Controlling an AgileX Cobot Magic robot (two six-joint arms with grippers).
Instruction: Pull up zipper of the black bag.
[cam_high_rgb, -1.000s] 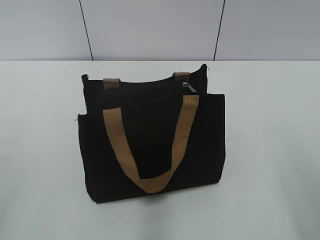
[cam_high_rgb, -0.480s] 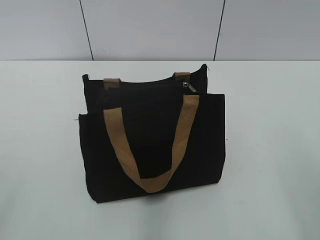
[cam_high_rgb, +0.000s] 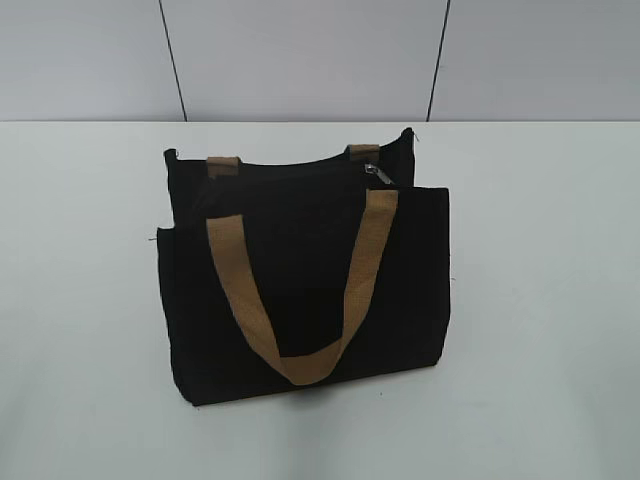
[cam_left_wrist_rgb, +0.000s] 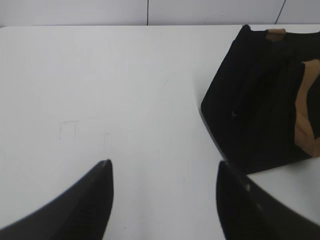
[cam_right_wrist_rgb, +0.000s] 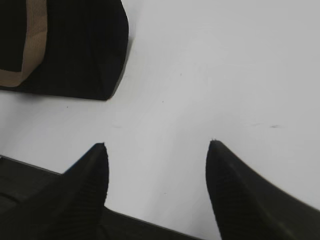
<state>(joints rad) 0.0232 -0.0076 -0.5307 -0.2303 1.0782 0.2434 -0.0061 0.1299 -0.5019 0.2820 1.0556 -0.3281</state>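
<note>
The black bag (cam_high_rgb: 300, 290) stands in the middle of the white table in the exterior view, with a tan strap handle (cam_high_rgb: 300, 300) hanging down its front. The zipper's silver pull tab (cam_high_rgb: 378, 174) sits near the right end of the bag's top edge. No gripper shows in the exterior view. In the left wrist view my left gripper (cam_left_wrist_rgb: 162, 167) is open and empty over bare table, with the bag (cam_left_wrist_rgb: 260, 100) up to its right. In the right wrist view my right gripper (cam_right_wrist_rgb: 157, 147) is open and empty, with the bag's corner (cam_right_wrist_rgb: 75, 50) at upper left.
The white table (cam_high_rgb: 540, 300) runs around the bag on all sides. A grey panelled wall (cam_high_rgb: 300, 60) stands behind it. The table's front edge (cam_right_wrist_rgb: 150, 222) shows as a dark band at the bottom of the right wrist view.
</note>
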